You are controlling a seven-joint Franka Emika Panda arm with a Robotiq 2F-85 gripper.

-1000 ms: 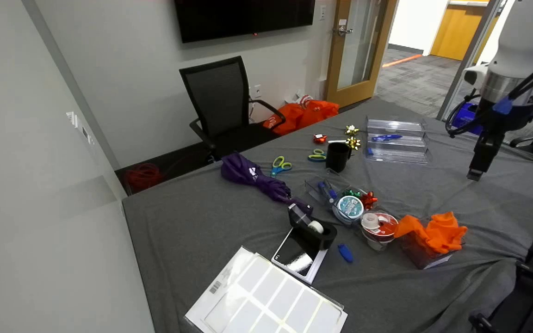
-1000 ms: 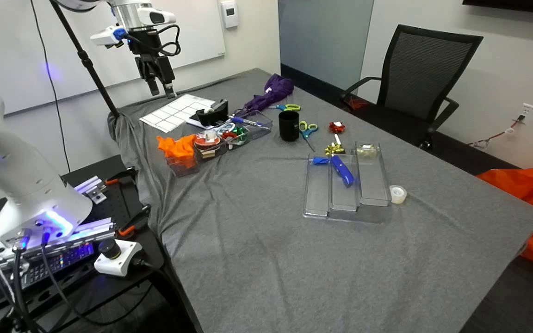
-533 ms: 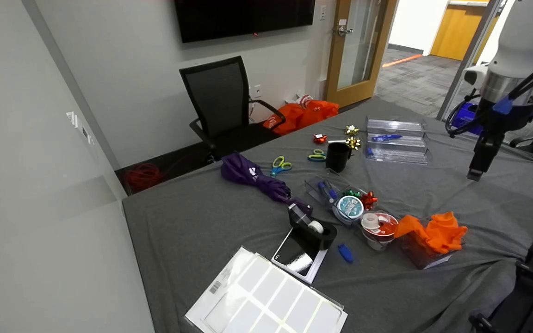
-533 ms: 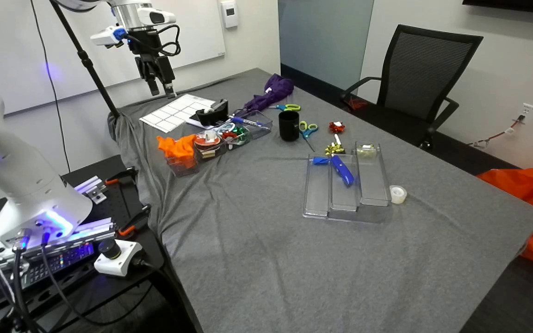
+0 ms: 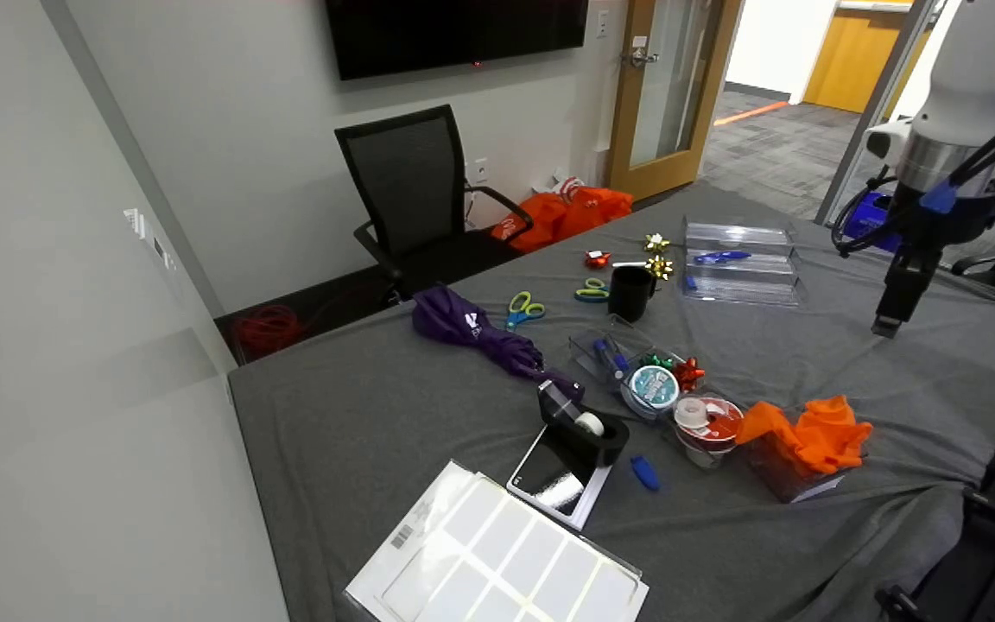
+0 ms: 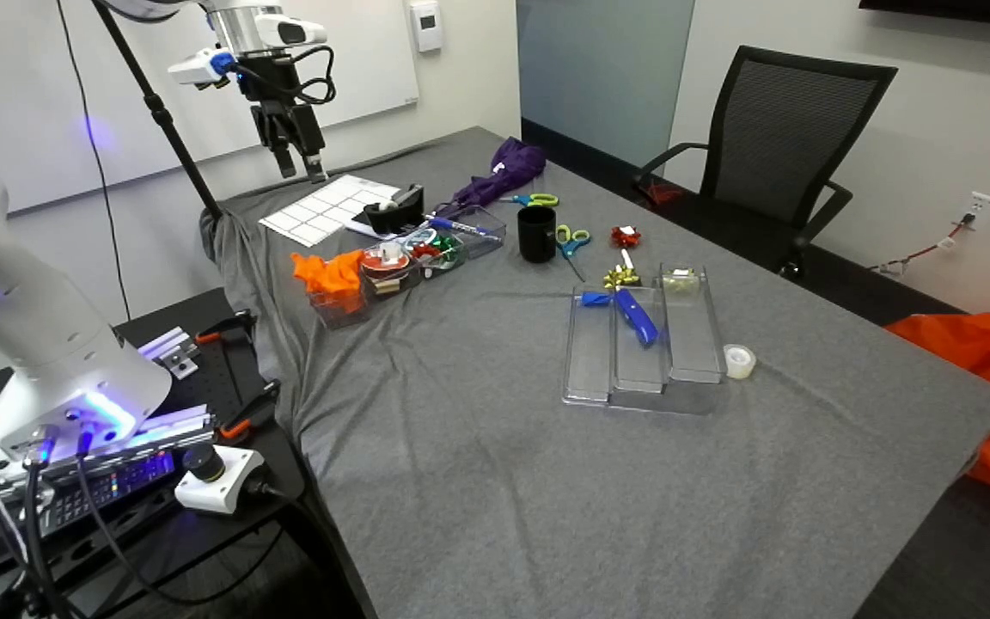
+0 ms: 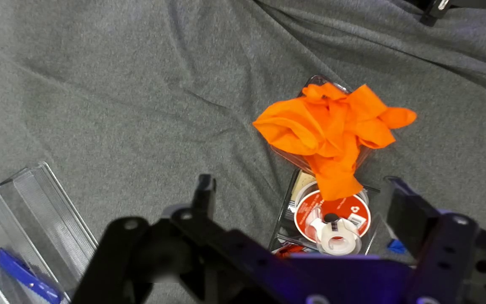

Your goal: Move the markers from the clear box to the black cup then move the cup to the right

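Find nothing displaced since the earlier frames: arm (image 6: pixel 70 361), jaws and all objects in the same places. Note jaws pointing down above the grey-covered tabletop (image 6: pixel 478 447), spread wide apart, gripping nothing and touching nothing. Observe in the wrist view, within the gap and lower down, a red ribbon spool (image 7: pixel 344 206) with a small tape reel (image 7: pixel 338 244) on top; overlapping its edge, an orange cloth (image 7: pixel 333 131) bunched over a clear container (image 6: pixel 342 316). Locate blue markers (image 6: pixel 463 227) in the clear box (image 6: pixel 486 247). Locate black cup (image 6: pixel 536 234) upright on the tabletop, just beside that box and well apart from the jaws. Cannot make out contents of the cup. Record scissors (image 6: pixel 574 239) just beside the cup, then a red bow (image 6: pixel 625 237) and a gold bow (image 6: pixel 621 277) farther off, near a stepped clear tray (image 6: pixel 588 365) with three channels. Note a blue tool (image 6: pixel 636 318) lying in the middle channel and a roll of tape (image 6: pixel 739 361) just beside the tray. Record a purple umbrella (image 6: pixel 499 177) near the clear box, a black tape dispenser (image 6: pixel 396 217) set on a flat black-and-white box (image 5: pixel 541 475), and white gridded sheets (image 5: pixel 506 553) just beside that.
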